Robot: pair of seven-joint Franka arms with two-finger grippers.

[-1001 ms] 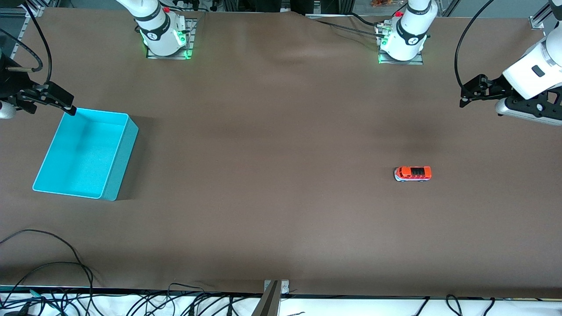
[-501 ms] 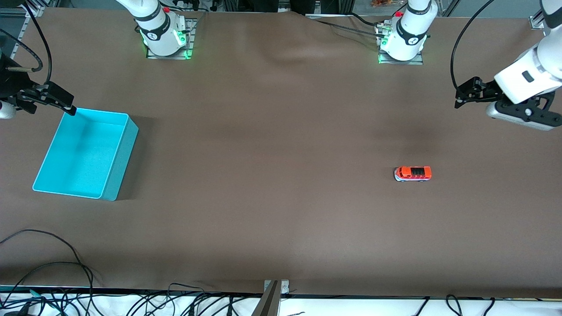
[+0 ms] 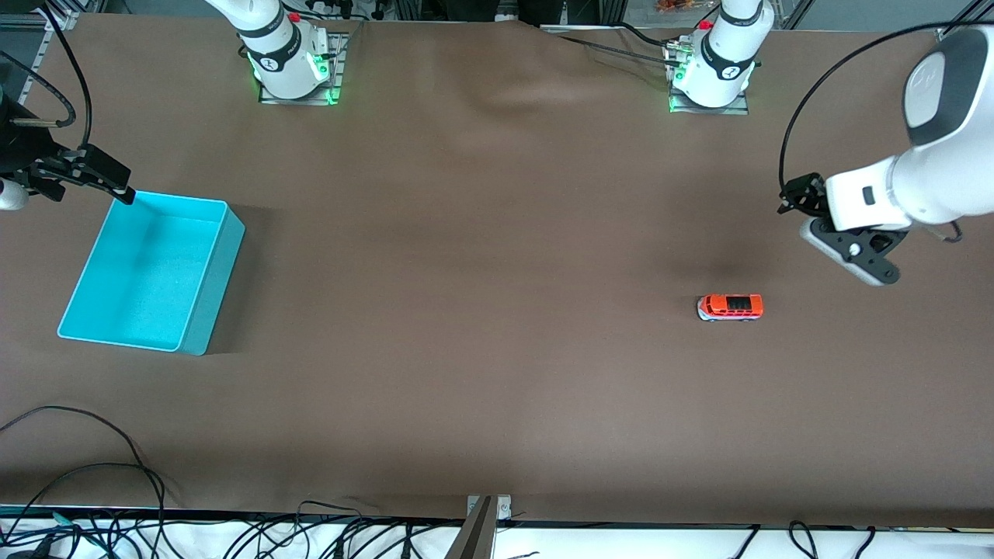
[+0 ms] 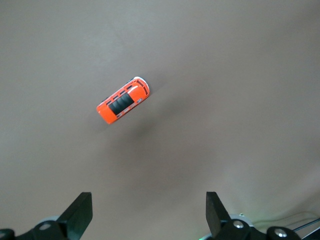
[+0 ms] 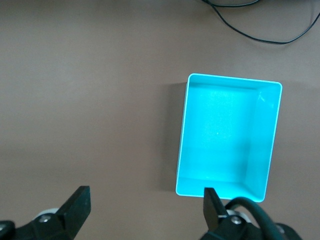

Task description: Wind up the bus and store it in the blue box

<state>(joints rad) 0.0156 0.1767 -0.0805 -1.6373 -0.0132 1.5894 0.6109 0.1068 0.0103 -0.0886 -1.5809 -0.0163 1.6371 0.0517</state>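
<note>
Well, the bus (image 3: 730, 307) sat on its wheels on the brown bench (image 3: 481, 326), toward the left arm's end, a small orange-red toy with a dark panel on its roof, dark side windows and a white-silver nose and lower trim. It lay lengthwise along the bench, with its pale front pointing toward the right arm's end. In the left wrist view the bus (image 4: 123, 100) showed from above, its black roof panel framed in orange and a soft shadow beside it.

The left gripper (image 3: 796, 198) hung in the air over bare bench, near the bus but clear of it, with the bus nearer to the front camera than the spot beneath it. Its two fingers (image 4: 80, 212) stood wide apart with nothing between them.

The blue box (image 3: 151, 272) stood well apart at the right arm's end, a bright cyan bin with low straight walls and a flat bottom, holding nothing. The right gripper (image 3: 105, 180) waited over the bench just beside the box's corner farthest from the front camera, its fingers (image 5: 79, 204) also spread and holding nothing, the box (image 5: 227, 135) lying below it.
</note>
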